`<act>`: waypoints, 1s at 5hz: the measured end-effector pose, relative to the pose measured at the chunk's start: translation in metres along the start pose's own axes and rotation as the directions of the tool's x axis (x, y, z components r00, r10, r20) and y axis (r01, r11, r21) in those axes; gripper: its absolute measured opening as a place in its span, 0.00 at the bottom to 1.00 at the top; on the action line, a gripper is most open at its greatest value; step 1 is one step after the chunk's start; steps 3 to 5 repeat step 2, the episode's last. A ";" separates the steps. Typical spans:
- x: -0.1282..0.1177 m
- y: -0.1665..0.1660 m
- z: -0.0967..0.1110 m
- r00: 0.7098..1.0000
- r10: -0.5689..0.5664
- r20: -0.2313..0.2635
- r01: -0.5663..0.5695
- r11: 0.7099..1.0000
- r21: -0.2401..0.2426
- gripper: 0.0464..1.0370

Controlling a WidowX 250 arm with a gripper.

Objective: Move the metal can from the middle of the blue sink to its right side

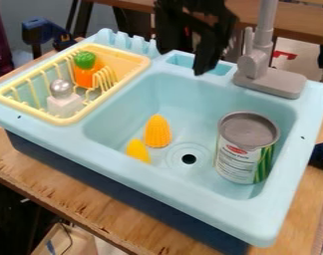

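Firstly, one yellow-orange, ridged, corn-shaped toy point(158, 132), lying in the basin; a smaller yellow piece point(138, 151) just beside it. Item: one labelled metal can with grey top point(239, 158), upright, basin's right side. Rounded forms, these two yellow ones; an off-centre pinch would probably roll them. The can's smooth, broad body could slip or tip if caught by one side. Item: one black two-finger gripper point(184, 63), over the basin's back edge, fingers apart, nothing between them. Adjacent: grey plastic faucet point(260, 64), liable to be knocked by sideways travel. Surround: pale-blue plastic sink point(302, 159), its wall a scraping risk.
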State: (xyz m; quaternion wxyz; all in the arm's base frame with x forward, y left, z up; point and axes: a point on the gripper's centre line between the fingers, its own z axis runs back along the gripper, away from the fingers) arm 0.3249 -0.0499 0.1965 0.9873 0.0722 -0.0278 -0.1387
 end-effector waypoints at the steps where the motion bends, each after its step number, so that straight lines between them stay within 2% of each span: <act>1: -0.021 -0.005 0.029 0.999 -0.040 0.033 0.045 0.985 -0.168 0.96; 2: -0.044 -0.006 0.051 0.998 0.002 0.058 0.011 0.978 -0.210 0.96; 5: -0.044 -0.006 0.051 0.998 0.002 0.058 0.011 0.978 -0.210 0.96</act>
